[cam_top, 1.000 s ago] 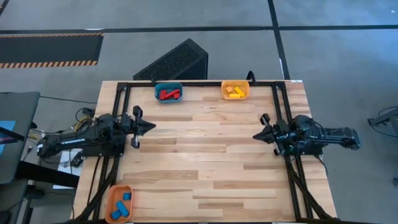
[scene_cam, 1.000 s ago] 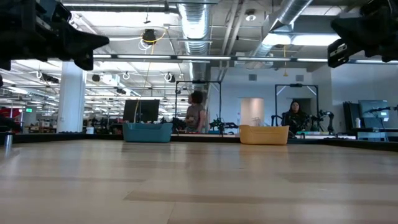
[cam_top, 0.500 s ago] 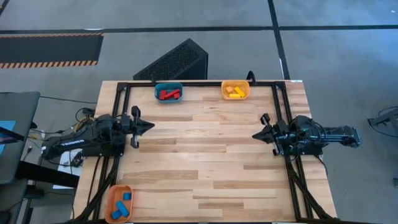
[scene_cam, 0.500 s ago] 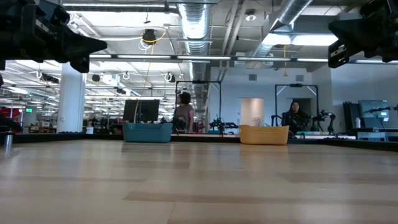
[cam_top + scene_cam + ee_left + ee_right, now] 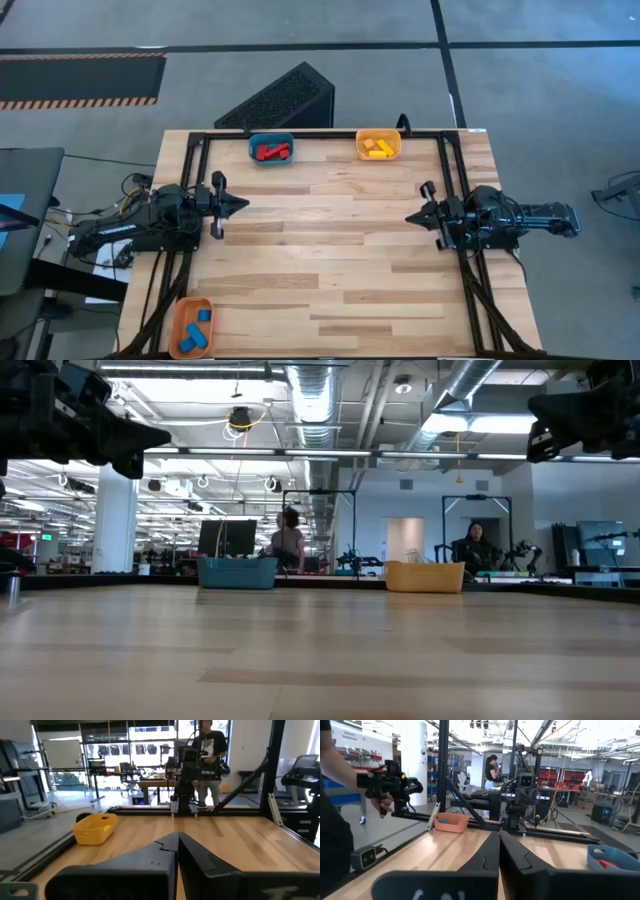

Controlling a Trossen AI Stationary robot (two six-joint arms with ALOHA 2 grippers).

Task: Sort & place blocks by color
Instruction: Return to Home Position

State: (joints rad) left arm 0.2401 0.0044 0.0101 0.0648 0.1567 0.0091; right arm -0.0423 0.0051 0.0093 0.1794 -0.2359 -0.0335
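Two arms (image 5: pixel 130 225), one counter (image 5: pixel 330 260), three bins: blue bin (image 5: pixel 271 140), yellow bin (image 5: pixel 378 155), orange bin (image 5: pixel 180 310), holding blocks (image 5: pixel 270 152) too small to count.

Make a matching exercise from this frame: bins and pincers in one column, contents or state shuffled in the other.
Column A
1. blue plastic bin, far edge
2. yellow plastic bin, far edge
3. orange plastic bin, near left corner
4. left pincer and right pincer, at the sides

Column B
a. blue plastic blocks
b. shut, holding nothing
c. red plastic blocks
d. yellow plastic blocks

Pairs: 1-c, 2-d, 3-a, 4-b
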